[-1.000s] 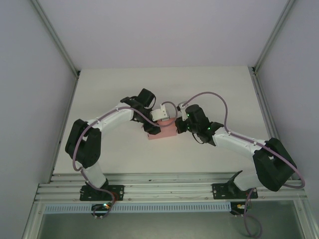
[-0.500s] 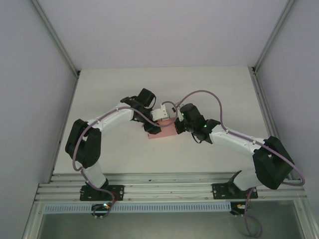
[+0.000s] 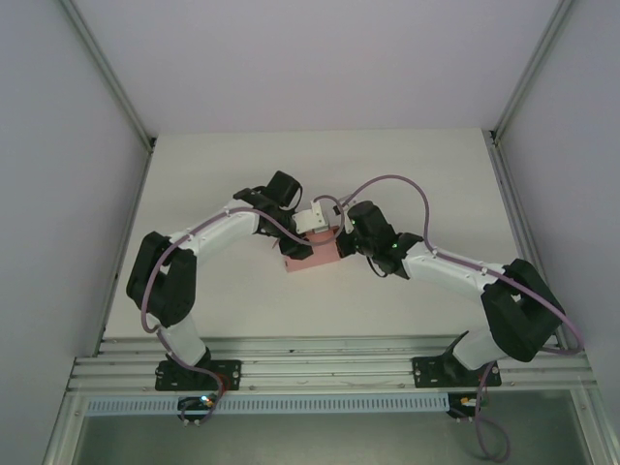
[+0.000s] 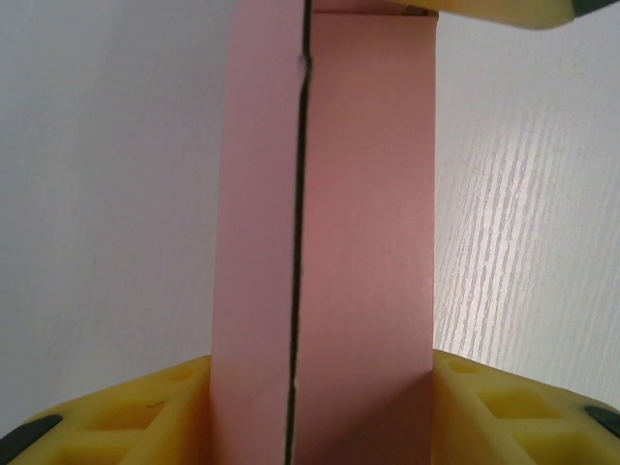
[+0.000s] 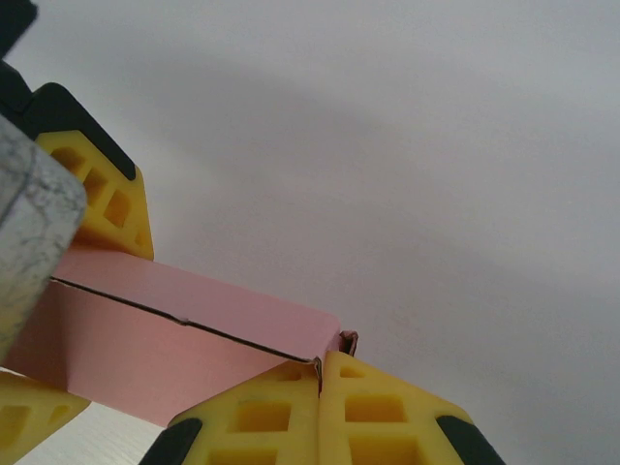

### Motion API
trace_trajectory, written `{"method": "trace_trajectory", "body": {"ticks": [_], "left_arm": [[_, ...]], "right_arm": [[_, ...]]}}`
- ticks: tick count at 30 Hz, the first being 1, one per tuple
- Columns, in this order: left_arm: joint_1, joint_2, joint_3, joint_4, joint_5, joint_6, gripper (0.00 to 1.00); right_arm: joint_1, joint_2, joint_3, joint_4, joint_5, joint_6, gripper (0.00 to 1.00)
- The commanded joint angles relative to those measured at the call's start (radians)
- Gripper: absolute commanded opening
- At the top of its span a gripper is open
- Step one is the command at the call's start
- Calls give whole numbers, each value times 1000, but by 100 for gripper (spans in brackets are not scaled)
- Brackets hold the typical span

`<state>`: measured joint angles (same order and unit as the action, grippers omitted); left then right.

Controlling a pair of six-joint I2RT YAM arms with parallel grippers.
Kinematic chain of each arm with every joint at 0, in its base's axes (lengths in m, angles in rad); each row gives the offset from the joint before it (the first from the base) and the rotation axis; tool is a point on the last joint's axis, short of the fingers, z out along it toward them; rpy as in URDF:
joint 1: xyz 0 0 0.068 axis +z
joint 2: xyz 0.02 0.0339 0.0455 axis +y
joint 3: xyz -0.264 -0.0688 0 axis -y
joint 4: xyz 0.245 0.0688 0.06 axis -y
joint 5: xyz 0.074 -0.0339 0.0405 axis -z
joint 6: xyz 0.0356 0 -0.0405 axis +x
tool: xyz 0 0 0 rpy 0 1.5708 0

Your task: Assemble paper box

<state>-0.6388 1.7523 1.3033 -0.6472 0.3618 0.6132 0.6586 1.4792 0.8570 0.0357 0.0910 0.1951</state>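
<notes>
My left gripper (image 4: 320,418) is clamped on the paper box (image 4: 334,242). In the left wrist view its two yellow fingers (image 4: 116,417) sit in the lower corners of the frame, one pressed against each long side of the box. They stand about half apart, as far as the box's width allows. The box runs straight up the middle of that frame as a narrow pink block. A dark seam runs down its length where two panels meet (the edges do not quite close).

In the overhead view the paper box (image 3: 318,258) lies at the centre of the white table (image 3: 232,174). The left gripper (image 3: 308,232) reaches it from the upper left and the right gripper (image 3: 341,244) from the right.

The right gripper (image 5: 320,407) has its fingers pressed fully together, at the bottom centre of the right wrist view. Their tips touch the near end corner of the box (image 5: 145,320), which stretches away to the left of that frame. A small tab of card juts out just above the fingertips. I cannot tell whether any card is caught between them.

In that same view the left gripper's fingers (image 5: 92,184) stand at the left edge, one above the box and one below it. In the left wrist view a yellow tip of the right gripper (image 4: 494,10) shows at the top right, against the far end of the box.
</notes>
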Motion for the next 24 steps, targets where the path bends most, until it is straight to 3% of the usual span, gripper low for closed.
{"method": "trace_trajectory", "body": {"ticks": [1,5,8,12,13,20,24], "left_arm": [[-2,-1,7,39,7,-15,53],[0,-6,13,41,-1,-22,53],[-1,-23,16,42,-1,-30,60],[-7,-73,10,41,2,-38,87],[-12,-90,4,44,-5,-40,99],[-56,-218,-70,94,-82,-94,100],[-74,-293,-99,111,-273,-289,100]], "right_arm": [[19,25,-52,-65,-53,36,0],[19,18,-77,-75,-26,42,0],[18,2,-64,-86,-19,40,0],[18,-16,-4,-143,17,39,0],[18,-18,7,-156,24,42,0],[21,-16,26,-192,41,92,0],[23,-2,33,-202,43,97,0]]}}
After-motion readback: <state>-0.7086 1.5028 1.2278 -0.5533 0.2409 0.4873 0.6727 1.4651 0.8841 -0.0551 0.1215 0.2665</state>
